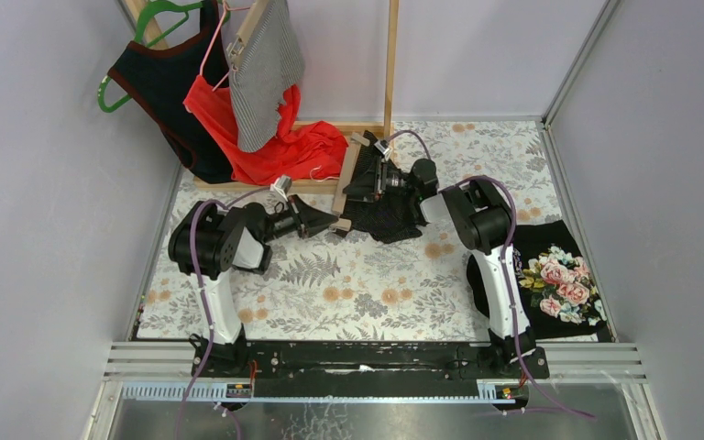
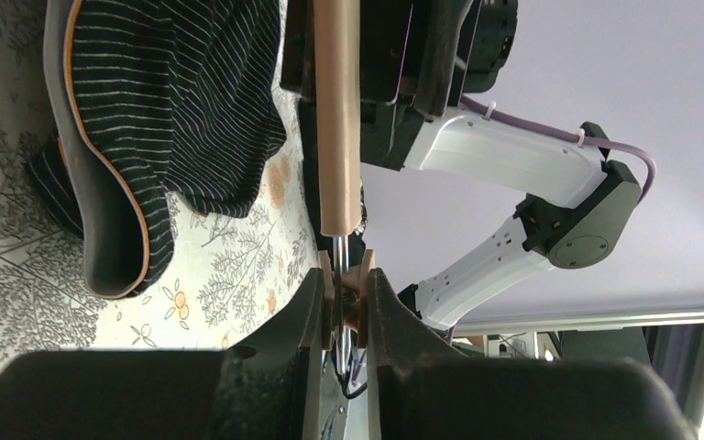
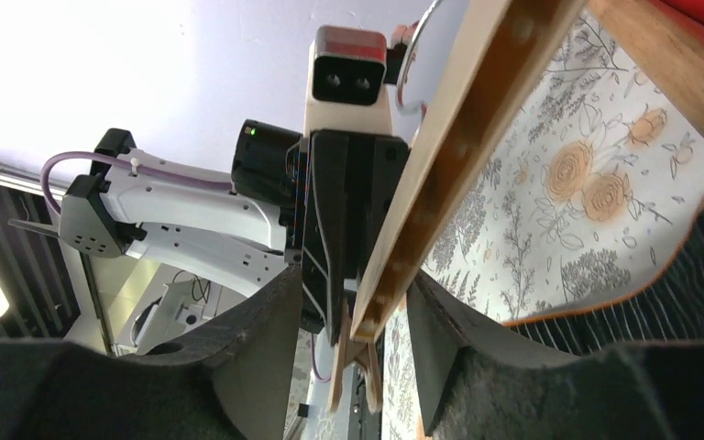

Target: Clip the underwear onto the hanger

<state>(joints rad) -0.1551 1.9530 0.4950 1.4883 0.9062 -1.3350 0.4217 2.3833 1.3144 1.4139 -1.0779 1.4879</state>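
A wooden clip hanger point(image 1: 352, 174) lies slanted at the table's far middle, over the black pinstriped underwear point(image 1: 387, 218). My left gripper point(image 1: 323, 223) is shut on the wooden clip point(image 2: 346, 295) at the hanger's near end. The hanger bar point(image 2: 337, 110) runs away from it, with the underwear point(image 2: 174, 101) lying to its right on the cloth. My right gripper point(image 1: 364, 181) is open, one jaw on each side of the hanger bar point(image 3: 449, 165) without gripping it. A clip point(image 3: 359, 362) hangs between its fingers. The underwear's orange-trimmed edge point(image 3: 678, 275) lies beside it.
A wooden rack point(image 1: 390, 64) stands at the back with a green hanger point(image 1: 147, 18), a dark garment point(image 1: 170, 92), a red garment point(image 1: 284, 142) and a grey striped garment point(image 1: 264, 69). A black floral garment point(image 1: 559, 275) lies by the right arm's base. Grey walls close both sides.
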